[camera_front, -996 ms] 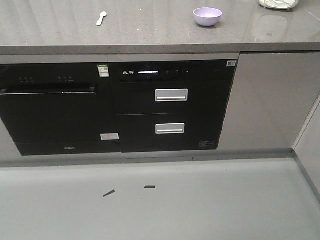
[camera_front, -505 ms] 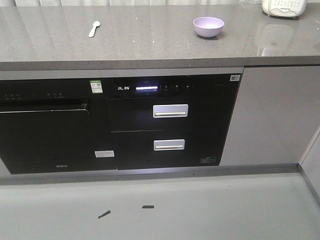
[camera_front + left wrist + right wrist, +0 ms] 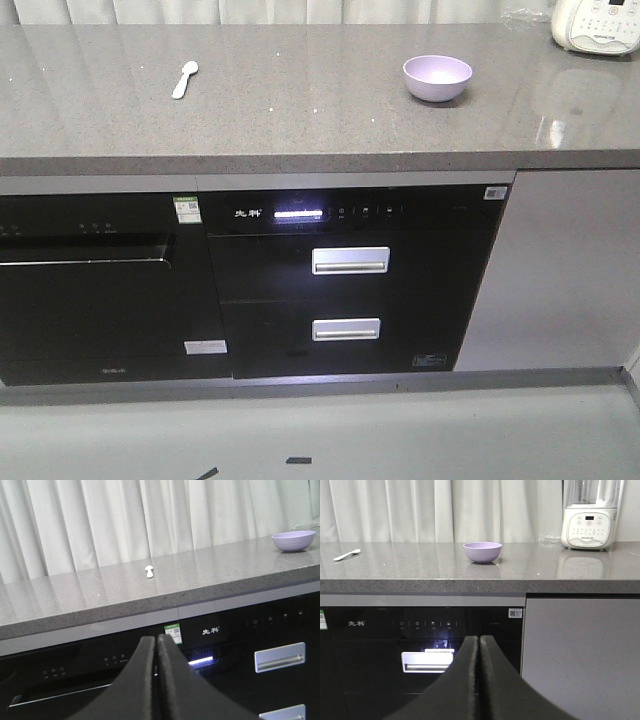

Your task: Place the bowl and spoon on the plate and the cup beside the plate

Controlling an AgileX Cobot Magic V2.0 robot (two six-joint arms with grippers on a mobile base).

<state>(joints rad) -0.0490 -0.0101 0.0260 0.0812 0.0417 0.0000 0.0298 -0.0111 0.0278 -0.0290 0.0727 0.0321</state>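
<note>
A lavender bowl (image 3: 437, 77) stands on the grey countertop (image 3: 300, 110), right of the middle; it also shows as the bowl (image 3: 482, 551) and the bowl (image 3: 293, 541) in the wrist views. A pale spoon (image 3: 185, 78) lies on the counter to the left, also seen as the spoon (image 3: 149, 571) and the spoon (image 3: 346, 555). My left gripper (image 3: 157, 639) and right gripper (image 3: 479, 639) are both shut on nothing, held above counter height in front of the black appliances. The plate and the cup are out of view.
A white blender base (image 3: 586, 526) stands at the counter's back right, seen too as the base (image 3: 596, 24). White curtains (image 3: 125, 520) hang behind the counter. Black built-in appliances with silver drawer handles (image 3: 350, 260) fill the cabinet front; grey floor (image 3: 400, 440) lies below.
The front view has shifted: the counter and appliances sit lower and nearer in the frame, and more of the countertop's back shows. Bowl and spoon have kept their places on the counter.
</note>
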